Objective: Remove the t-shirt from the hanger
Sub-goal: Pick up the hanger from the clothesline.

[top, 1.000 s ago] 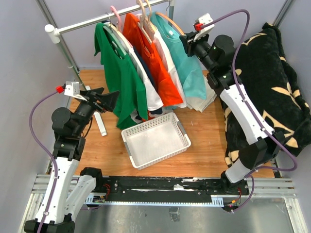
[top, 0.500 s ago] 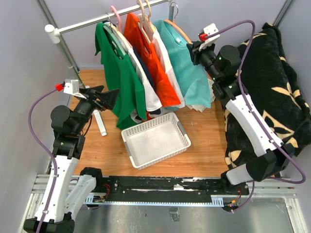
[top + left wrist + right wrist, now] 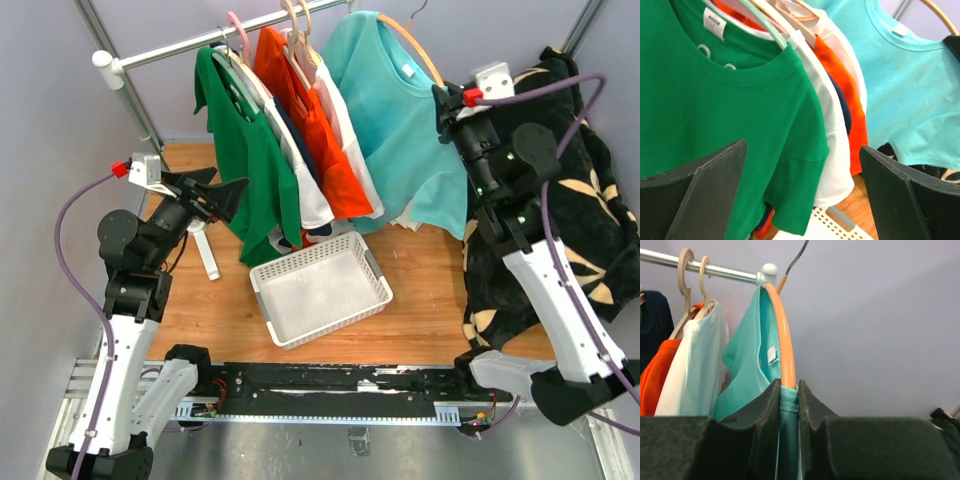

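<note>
Teal t-shirt (image 3: 400, 140), draped leftward from the right gripper (image 3: 789, 390), is pinched there with its hanger (image 3: 786, 340); the farther left gripper (image 3: 802, 145) is held wide, empty.

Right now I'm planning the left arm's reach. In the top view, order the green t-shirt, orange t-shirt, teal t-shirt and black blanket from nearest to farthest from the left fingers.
From the left fingers:
1. green t-shirt, just in front of them, at the rail's left end.
2. orange t-shirt, mid-rail.
3. teal t-shirt, right of the orange one.
4. black blanket, far right.
</note>
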Robot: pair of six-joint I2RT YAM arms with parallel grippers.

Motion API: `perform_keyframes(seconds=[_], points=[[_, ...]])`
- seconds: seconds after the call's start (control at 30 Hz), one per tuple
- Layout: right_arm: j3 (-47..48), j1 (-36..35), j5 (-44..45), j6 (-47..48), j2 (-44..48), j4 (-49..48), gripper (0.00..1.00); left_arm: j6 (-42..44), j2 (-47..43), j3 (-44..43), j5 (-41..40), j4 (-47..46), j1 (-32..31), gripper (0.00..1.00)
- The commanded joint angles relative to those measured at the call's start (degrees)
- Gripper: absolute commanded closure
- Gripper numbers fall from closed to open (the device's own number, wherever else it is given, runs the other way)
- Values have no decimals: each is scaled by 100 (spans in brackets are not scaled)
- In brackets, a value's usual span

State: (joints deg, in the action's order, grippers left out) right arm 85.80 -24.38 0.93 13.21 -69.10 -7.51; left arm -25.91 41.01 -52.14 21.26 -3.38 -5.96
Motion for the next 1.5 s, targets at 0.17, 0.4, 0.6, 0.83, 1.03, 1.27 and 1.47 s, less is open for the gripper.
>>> perform_keyframes(seconds=[0.17, 0.4, 0.6, 0.83, 1.03, 1.27, 1.47], points=[[141, -54, 474, 306, 1190, -227, 100, -19, 237, -675, 637, -308, 42, 0], [77, -52, 344, 92, 1818, 236, 99, -392, 529, -938, 1007, -799, 33, 0], [-545, -51, 423, -90, 2270, 573, 99, -40, 993, -1360, 546, -553, -749, 0], [-1252, -54, 348, -459, 2800, 918, 99, 1130, 2007, -2222, -1051, -6, -2660, 0], [-1865, -52, 351, -601, 3305, 1171, 99, 1868, 3166, -3128, -2300, 4, -3907, 0], [-2325, -52, 154, -732, 3684, 1169, 99, 2165, 4437, -3964, -2812, -216, -4332, 0], [-2352, -50, 123, -674, 3767, 1231, 99, 2167, 5188, -4475, -3018, -422, -4419, 0]])
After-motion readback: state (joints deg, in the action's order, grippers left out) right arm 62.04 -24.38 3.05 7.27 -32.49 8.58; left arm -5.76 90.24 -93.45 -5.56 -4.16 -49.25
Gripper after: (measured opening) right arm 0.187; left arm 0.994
